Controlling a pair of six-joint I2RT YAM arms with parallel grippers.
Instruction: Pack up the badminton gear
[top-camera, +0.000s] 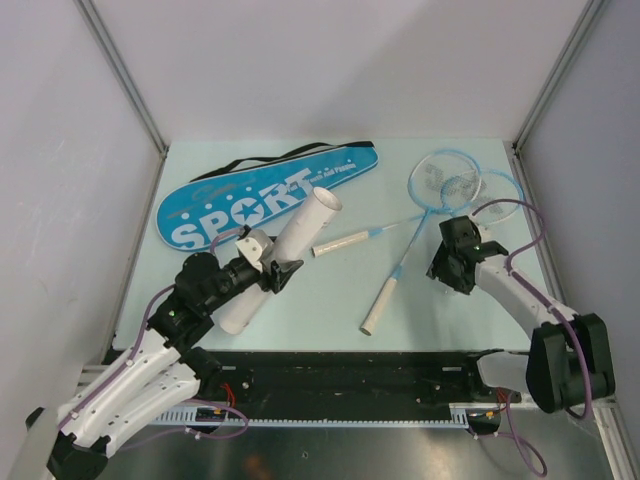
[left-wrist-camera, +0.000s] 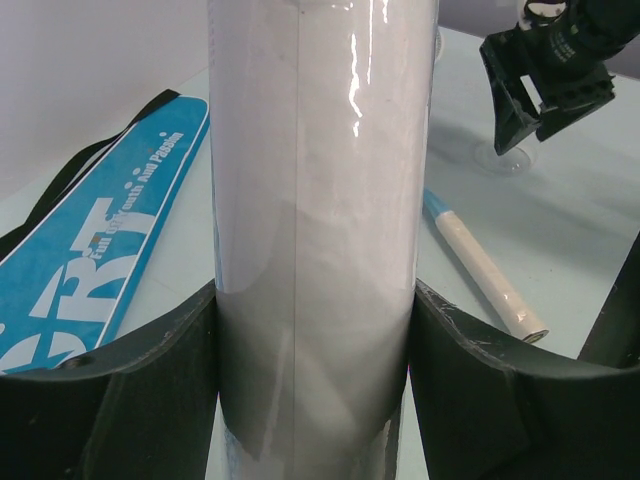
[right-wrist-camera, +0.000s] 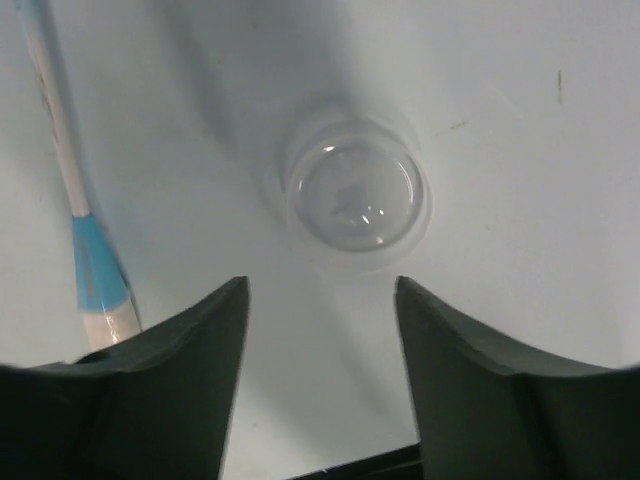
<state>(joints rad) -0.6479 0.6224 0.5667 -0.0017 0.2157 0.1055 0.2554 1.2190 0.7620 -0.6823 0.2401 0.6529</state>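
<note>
Left tool (left-wrist-camera: 315, 300) grasps tube (left-wrist-camera: 320, 150); right tool (right-wrist-camera: 320, 300), released, overhangs clear cap (right-wrist-camera: 355, 190) unseen from above.

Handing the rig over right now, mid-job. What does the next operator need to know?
Left gripper: shut on the white tube, held tilted with its open end up.
Right gripper: open and empty, over a clear cap lying on the table.
Two rackets lie crossed right of the tube; the blue cover lies flat at the back left.
Done: nothing packed that shows.
Left: cap the tube, rackets into the cover.
</note>
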